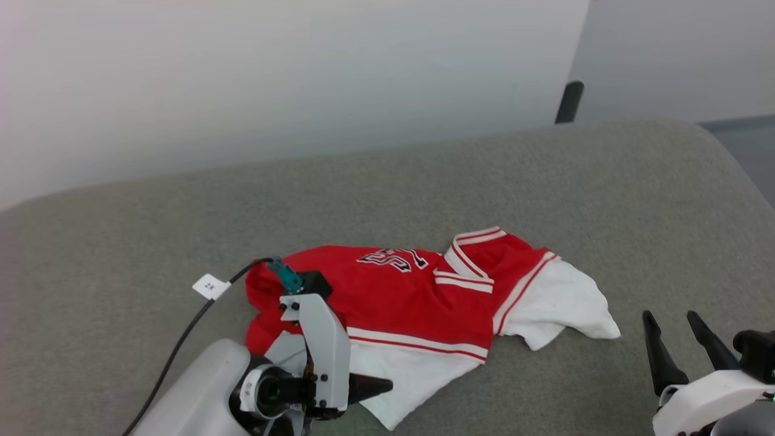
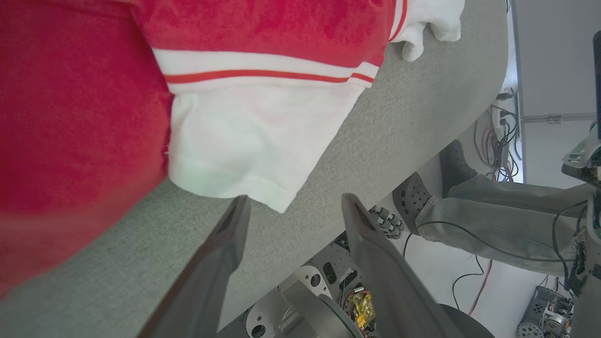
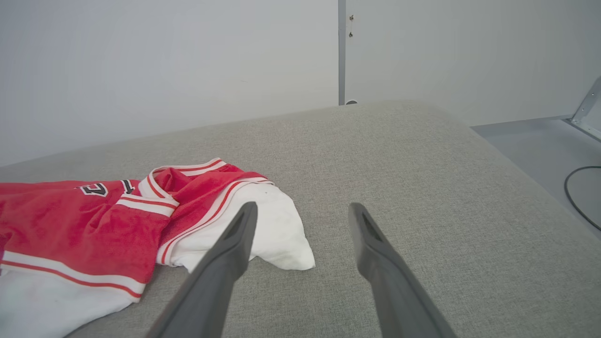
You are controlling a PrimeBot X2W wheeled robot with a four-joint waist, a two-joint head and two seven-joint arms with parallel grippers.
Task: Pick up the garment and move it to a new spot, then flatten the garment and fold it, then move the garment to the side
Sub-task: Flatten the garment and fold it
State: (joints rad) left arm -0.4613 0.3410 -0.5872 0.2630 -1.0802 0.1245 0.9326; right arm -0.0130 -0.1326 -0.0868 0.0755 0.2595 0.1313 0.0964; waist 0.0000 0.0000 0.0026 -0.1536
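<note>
Dark left claw: my two fingers stand wide apart and grip nothing. They hang low over the grey cloth of the table, and the corner of a white sleeve lies just ahead of the tips. I cannot tell whether they touch it.
My right claw: it is also spread wide and empty, and hovers off to the right, apart from the other sleeve.
The shirt: red with white sleeves and striped trim, it lies rumpled and partly doubled over itself on the near part of the table, about the middle. Black-and-white lettering shows on top.
Step in hand: I judge it is the first one, the pick-up. Nothing is lifted, flattened or folded yet.
Next move: I reckon my left claw needs to ease onto the sleeve hem or the striped band and close on shirt cloth alone, not the table cover. The right claw could take the other sleeve so the shirt lifts evenly.
Near edge: the table ends close beside that sleeve. Past it I see a person's shoe and trouser leg.
Cable: black with a white tag, it runs along my left arm beside the shirt and might snag.
Open room: broad bare cloth lies behind and to the right of the shirt, room enough for a new spot. The right side curves away.
</note>
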